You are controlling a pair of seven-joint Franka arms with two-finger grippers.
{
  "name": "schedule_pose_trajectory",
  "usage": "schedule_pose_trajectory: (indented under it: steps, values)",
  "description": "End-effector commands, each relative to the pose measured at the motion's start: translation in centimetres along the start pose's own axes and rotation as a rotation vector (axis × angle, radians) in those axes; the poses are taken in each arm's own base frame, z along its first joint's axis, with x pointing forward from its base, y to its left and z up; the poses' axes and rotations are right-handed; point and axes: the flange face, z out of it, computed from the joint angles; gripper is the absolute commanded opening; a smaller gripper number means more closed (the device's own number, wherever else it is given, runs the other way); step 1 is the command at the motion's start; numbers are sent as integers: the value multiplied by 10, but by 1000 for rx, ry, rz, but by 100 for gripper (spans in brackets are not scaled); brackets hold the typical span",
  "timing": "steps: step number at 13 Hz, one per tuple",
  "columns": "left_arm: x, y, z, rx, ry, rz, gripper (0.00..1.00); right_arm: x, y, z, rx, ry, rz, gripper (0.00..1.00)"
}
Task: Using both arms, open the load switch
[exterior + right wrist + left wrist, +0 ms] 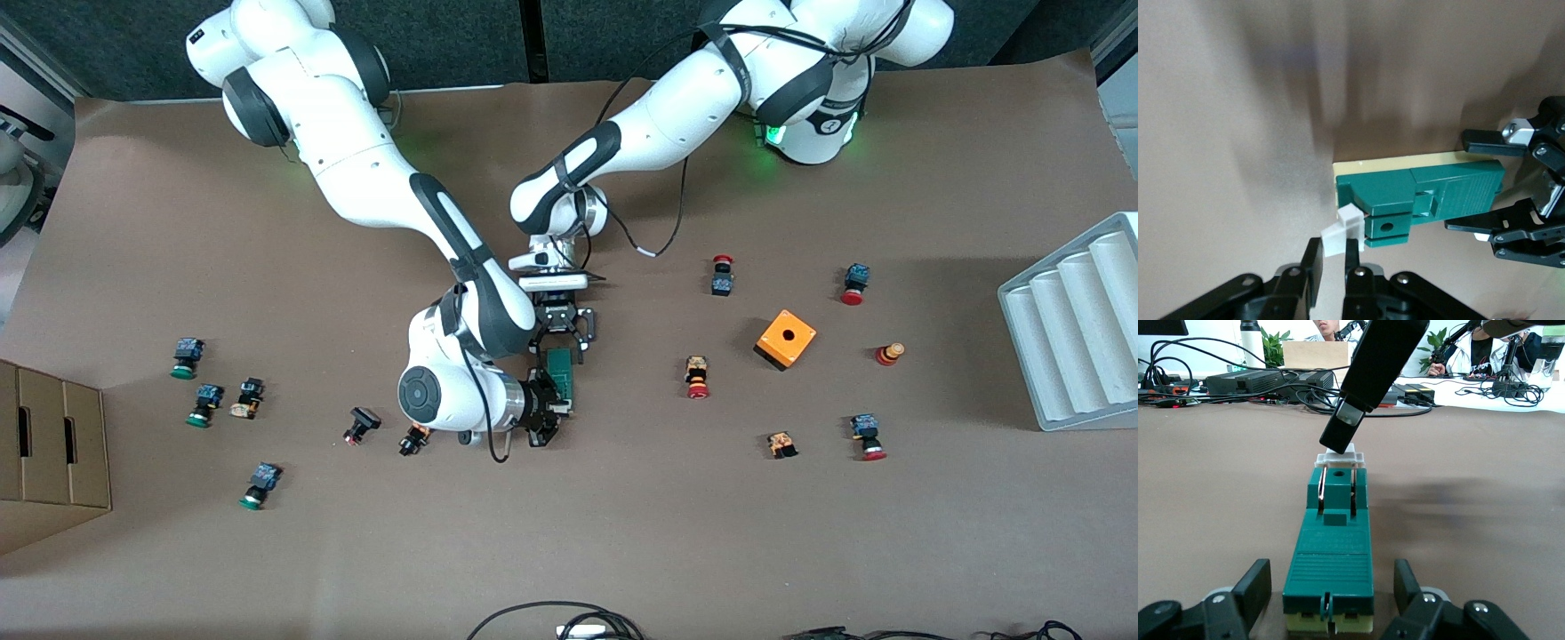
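Front view: my two white arms meet mid-table. Load switch (560,378), dark-green bar, rests between them on brown table (622,533). My left gripper (564,342) stands open around its end farther from camera; my right gripper (553,411) clamps nearer end. Orange cube (786,339) well apart, toward left arm's end.

Left wrist view: my left gripper (1331,600) fingers apart on both sides of green switch body (1331,547); right gripper's finger (1346,427) touches white block (1339,458).

Right wrist view: my right gripper (1333,257) fingers closed on white block (1341,230); open left gripper (1511,193) straddles switch's other end.
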Motion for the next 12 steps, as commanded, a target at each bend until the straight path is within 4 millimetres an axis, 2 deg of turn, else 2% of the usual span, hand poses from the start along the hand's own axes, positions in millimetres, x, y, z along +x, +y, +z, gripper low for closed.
schedule_pose_trajectory:
  steps: [1,4,12]
  values:
    - [-1,1,-2,-12,31,-9,82,3,1,11,-20,-2,12,20]
    - [-1,1,-2,-12,31,-11,82,6,0,15,-20,8,10,28]
    - [-1,1,-2,-12,31,-11,82,8,3,17,-23,12,16,27]
